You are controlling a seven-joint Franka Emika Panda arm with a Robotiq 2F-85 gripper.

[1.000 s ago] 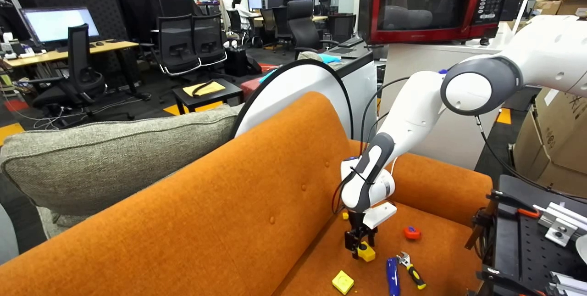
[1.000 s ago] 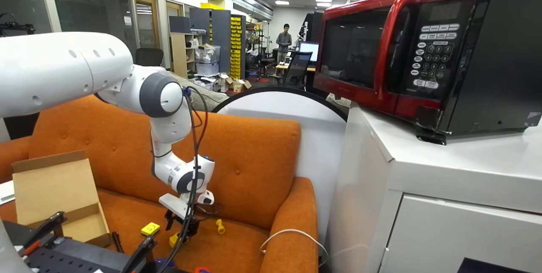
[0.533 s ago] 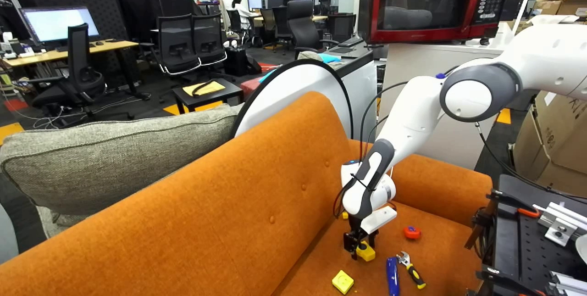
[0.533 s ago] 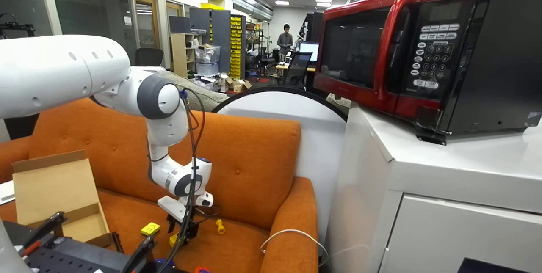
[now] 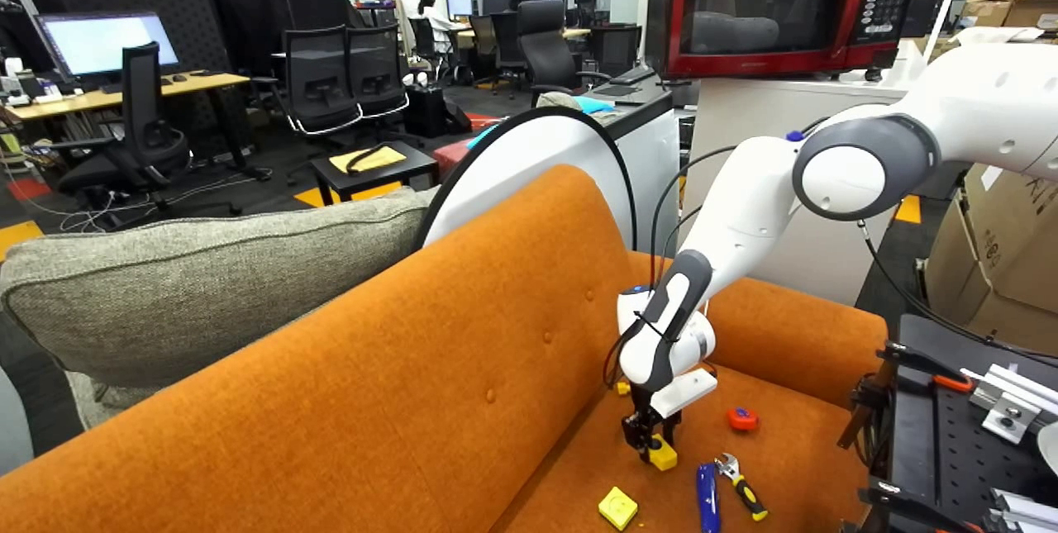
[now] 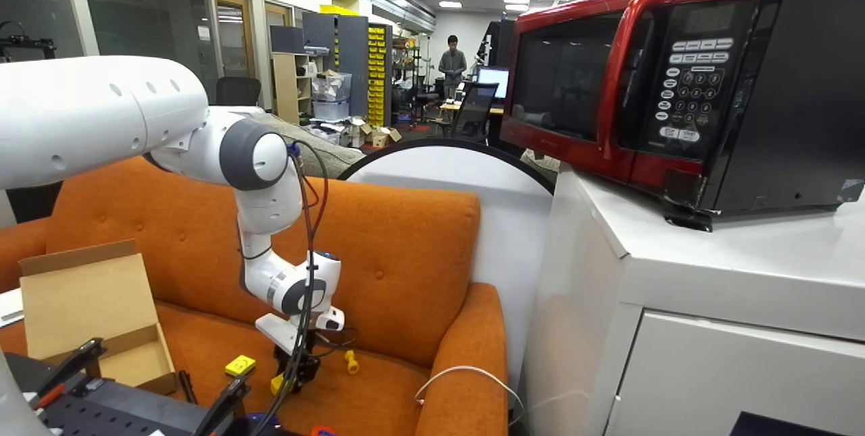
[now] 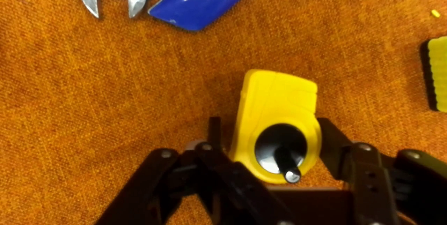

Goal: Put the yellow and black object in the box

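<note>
In the wrist view, my end effector (image 7: 269, 126) stands parted around the yellow and black object (image 7: 279, 110), gap at nine o'clock, blue item (image 7: 209, 0) apart at eleven.

Yellow and black object (image 7: 279, 120), disc up, squared end 12 o'clock in wrist view; box (image 6: 101, 314) open, 9-10 o'clock of it in an exterior view

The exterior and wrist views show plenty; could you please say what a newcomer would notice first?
The red and black microwave, at the upper right of both exterior views, probably strikes first, then the orange fabric sofa below the white robot arm. In the wrist view, the yellow object with a round black patch stands out right of centre, framed by the open black gripper.
</note>
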